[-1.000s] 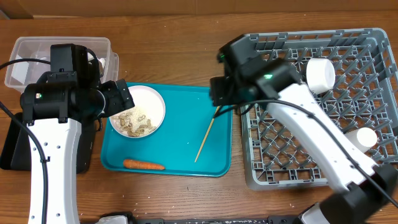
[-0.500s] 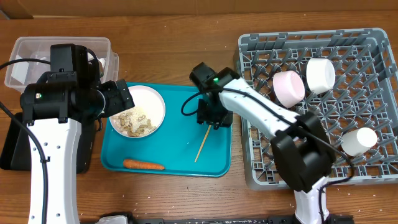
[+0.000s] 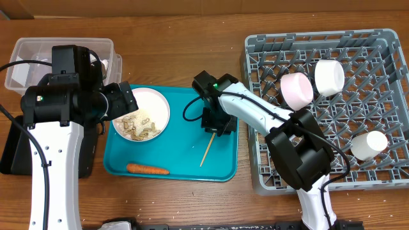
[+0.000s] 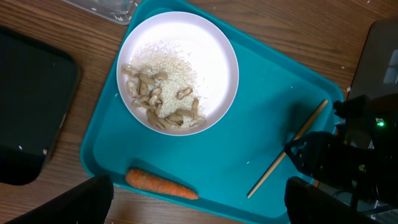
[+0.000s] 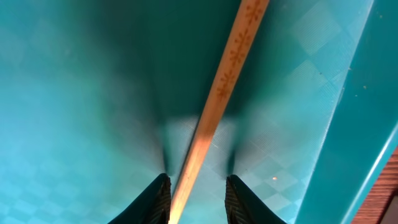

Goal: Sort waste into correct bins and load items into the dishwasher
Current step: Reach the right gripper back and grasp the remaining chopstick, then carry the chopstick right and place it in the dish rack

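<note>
One wooden chopstick (image 3: 207, 151) lies on the teal tray (image 3: 185, 156). My right gripper (image 3: 214, 125) is down over its upper end. In the right wrist view the open jaws (image 5: 197, 190) straddle the chopstick (image 5: 225, 78), which lies close to the left finger. A white dish (image 3: 142, 115) with beige scraps and rice (image 4: 163, 102) sits at the tray's left. An orange carrot (image 3: 147, 169) lies at the tray's front. My left gripper (image 4: 199, 208) is open and empty, hovering high over the dish's left edge. In the overhead view it (image 3: 123, 102) is beside the dish.
The grey dish rack (image 3: 319, 176) at the right holds two bowls (image 3: 297, 89) (image 3: 329, 75) and a small cup (image 3: 370, 144). A clear tub (image 3: 38, 51) stands at the back left. The black tray (image 4: 31, 112) lies left of the teal tray, partly under my left arm.
My right arm swung from above the rack's left edge down onto the teal tray, and its jaws now sit around the chopstick. The left arm has not moved.
</note>
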Robot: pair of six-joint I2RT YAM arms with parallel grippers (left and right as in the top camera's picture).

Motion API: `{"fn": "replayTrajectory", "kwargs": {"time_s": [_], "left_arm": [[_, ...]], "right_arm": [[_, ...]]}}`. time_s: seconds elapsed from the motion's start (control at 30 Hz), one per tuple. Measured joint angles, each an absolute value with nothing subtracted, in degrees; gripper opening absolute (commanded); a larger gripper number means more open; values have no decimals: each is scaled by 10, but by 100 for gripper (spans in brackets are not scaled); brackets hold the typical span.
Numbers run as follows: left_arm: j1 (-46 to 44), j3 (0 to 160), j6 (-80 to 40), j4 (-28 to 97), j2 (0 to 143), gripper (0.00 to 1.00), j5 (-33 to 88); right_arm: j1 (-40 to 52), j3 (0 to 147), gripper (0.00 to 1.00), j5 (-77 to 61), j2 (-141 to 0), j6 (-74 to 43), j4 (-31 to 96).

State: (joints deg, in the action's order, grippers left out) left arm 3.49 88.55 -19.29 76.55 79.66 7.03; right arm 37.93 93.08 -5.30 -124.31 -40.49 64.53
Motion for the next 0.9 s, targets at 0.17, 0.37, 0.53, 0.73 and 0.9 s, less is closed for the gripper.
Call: {"fn": "replayTrajectory", "kwargs": {"time_s": [0.17,0.37,0.53,0.73,0.9], "left_arm": [[35,886,-193,766,797,90,70],[35,886,-193,766,797,90,70],[35,886,-193,766,797,90,70],[35,886,-193,768,797,90,70],[35,886,-193,768,797,90,70]], "right_arm": [[379,915,31,-53,-1243,-412,635],[379,899,15,-53,-1235,-420,628],[379,898,4,-56,-1234,-422,631],[379,899,4,-58,-1234,-411,646],[376,912,4,-54,-1234,-378,695]]}}
